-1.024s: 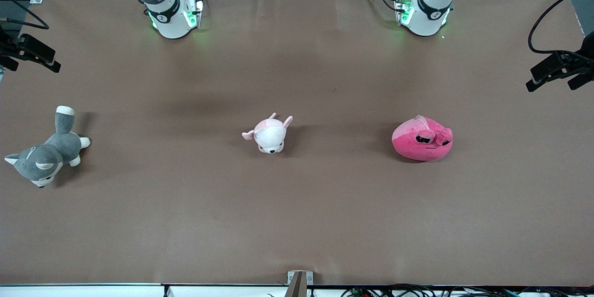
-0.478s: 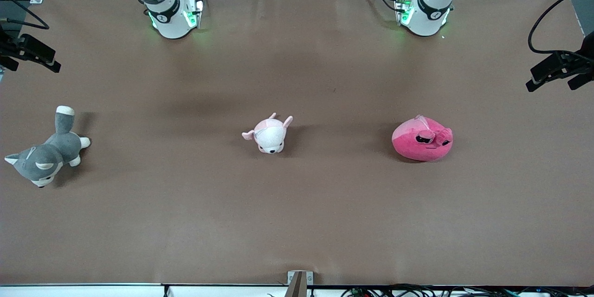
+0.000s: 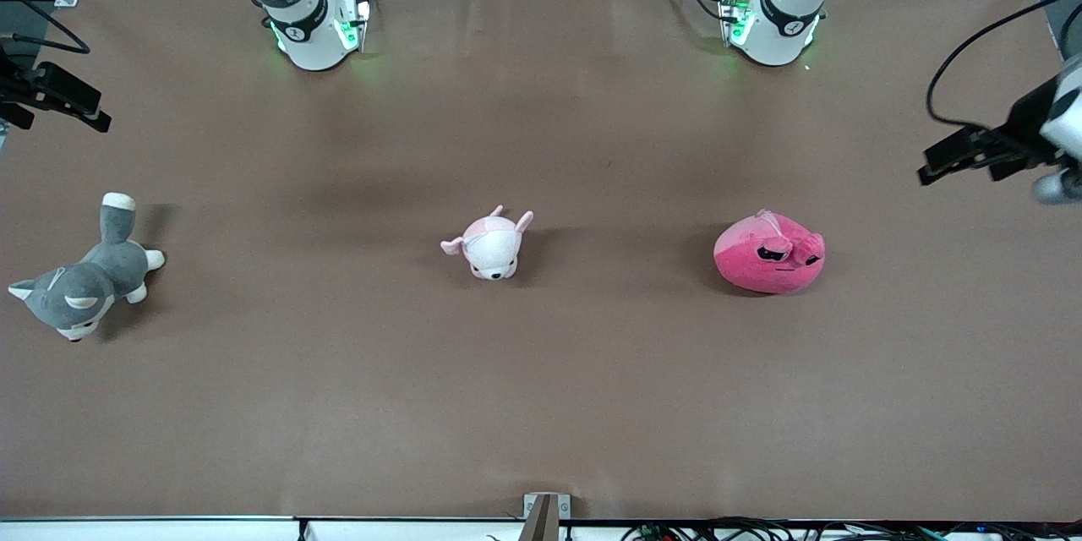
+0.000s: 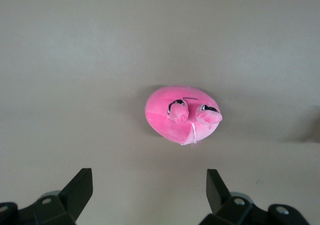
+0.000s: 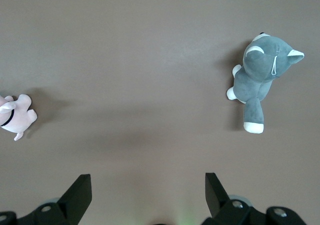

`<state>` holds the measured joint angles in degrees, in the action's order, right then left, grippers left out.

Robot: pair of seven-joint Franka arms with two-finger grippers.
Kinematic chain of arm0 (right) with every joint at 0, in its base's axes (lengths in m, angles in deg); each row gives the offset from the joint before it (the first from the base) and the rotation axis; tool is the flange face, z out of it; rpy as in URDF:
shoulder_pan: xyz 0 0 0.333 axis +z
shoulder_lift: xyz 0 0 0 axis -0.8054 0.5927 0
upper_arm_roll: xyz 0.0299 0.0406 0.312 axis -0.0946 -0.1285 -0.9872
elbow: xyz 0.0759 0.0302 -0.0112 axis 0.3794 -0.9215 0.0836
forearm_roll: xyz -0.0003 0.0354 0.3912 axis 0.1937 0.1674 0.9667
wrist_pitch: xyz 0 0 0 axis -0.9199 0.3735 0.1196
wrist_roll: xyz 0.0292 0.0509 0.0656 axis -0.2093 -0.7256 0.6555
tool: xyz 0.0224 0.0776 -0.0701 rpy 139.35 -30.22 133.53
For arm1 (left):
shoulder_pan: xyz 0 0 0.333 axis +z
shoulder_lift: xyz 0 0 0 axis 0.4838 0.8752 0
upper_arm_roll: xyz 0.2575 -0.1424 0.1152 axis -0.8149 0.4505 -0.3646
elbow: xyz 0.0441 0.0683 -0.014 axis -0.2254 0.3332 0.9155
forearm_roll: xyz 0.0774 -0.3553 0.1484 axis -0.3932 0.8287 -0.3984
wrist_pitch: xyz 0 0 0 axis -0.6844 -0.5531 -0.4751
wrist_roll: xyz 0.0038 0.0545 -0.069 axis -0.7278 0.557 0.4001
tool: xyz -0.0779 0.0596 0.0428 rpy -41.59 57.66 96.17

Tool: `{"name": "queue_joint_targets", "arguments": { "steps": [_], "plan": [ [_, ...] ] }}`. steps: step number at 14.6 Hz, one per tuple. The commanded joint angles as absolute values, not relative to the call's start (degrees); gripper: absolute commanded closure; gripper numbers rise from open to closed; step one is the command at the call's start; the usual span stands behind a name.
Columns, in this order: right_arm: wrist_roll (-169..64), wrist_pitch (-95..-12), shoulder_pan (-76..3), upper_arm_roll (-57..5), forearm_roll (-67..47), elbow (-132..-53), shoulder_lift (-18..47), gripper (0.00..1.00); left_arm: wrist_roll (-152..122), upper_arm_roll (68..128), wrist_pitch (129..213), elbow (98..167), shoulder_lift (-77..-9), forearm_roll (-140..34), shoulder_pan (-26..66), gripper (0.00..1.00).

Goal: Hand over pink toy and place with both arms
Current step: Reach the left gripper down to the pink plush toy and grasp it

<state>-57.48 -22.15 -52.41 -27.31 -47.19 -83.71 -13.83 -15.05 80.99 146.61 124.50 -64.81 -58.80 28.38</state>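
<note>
While nothing is being touched yet, the pink toy is lying on the brown table toward the left arm's end, level with the pale pink-and-white plush at the middle and well apart from it. The grey plush cat is lying toward the right arm's end. The left gripper is hanging high over the table near the pink toy with its fingers spread wide and empty. The right gripper is waiting over its own end near the grey cat, fingers equally wide. I judge the toy soft, light and squashy, unlikely to slip or break; pinching across its rounded body should be holding better than catching the small flaps on top. I am seeing no containers anywhere.
</note>
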Motion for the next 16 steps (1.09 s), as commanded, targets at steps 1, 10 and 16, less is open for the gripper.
{"name": "queue_joint_targets", "arguments": {
  "steps": [1,10,16],
  "plan": [
    [-57.6,-22.4,-52.2,-27.5,-48.6,-85.2,-15.1,0.00,-17.8,82.1,149.4,126.3,-61.4,-58.3,28.1,0.00],
    [-57.6,-22.4,-52.2,-27.5,-48.6,-85.2,-15.1,0.00,-26.6,85.3,166.0,138.5,-55.6,-58.2,27.5,0.00],
    [-57.6,-22.3,-52.6,-27.4,-48.6,-83.8,-14.9,0.00,-26.6,85.3,168.7,142.5,-54.9,-58.2,28.2,0.04]
  ]
}}
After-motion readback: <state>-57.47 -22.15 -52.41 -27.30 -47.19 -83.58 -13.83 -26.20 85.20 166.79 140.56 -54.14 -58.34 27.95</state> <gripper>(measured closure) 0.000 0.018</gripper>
